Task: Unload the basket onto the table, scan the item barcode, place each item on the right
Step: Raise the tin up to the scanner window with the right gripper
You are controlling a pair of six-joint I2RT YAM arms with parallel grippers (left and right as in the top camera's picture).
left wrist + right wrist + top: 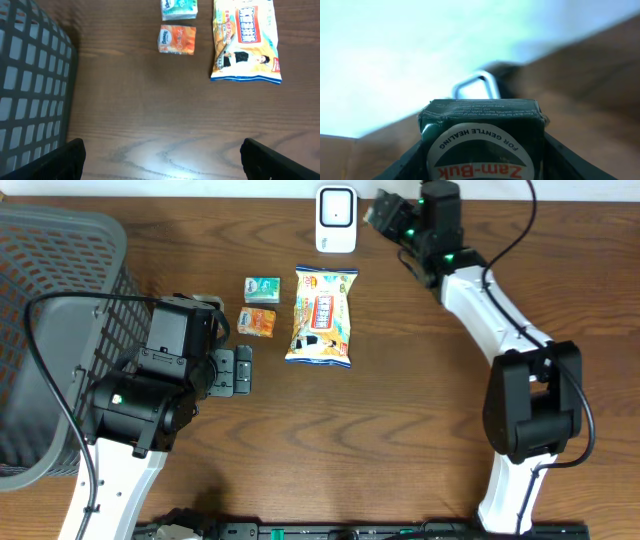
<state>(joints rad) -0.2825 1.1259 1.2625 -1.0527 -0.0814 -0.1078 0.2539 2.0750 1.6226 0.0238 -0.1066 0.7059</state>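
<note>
Since my right gripper (482, 160) is clamped on the small dark green Zam-Buk carton (482, 130), held up just beside the white upright barcode scanner (336, 218) at the far edge of the brown wooden table (400, 430), trouble would come mostly from aim. If I push in too far, carton or fingers could knock the scanner over; it looks light. Wrong face toward the window = no read. Grip is on the carton's sides only, so a quick wrist turn might let it slip. My left gripper (160, 167) hangs wide open w/ nothing in it, well apart from all this.

Hard to see:
- Grey mesh plastic basket (60, 270) is cut off at the frame edge, so can't tell what's in it.
- Yellow-and-white snack bag (321, 317): print too small.
- Scanner is blurred and mostly hidden behind the carton in the right wrist cam.
- Barcode: can't find it on any visible face.
- Small green packet (262, 288) and small orange packet (258, 321): labels unreadable.
</note>
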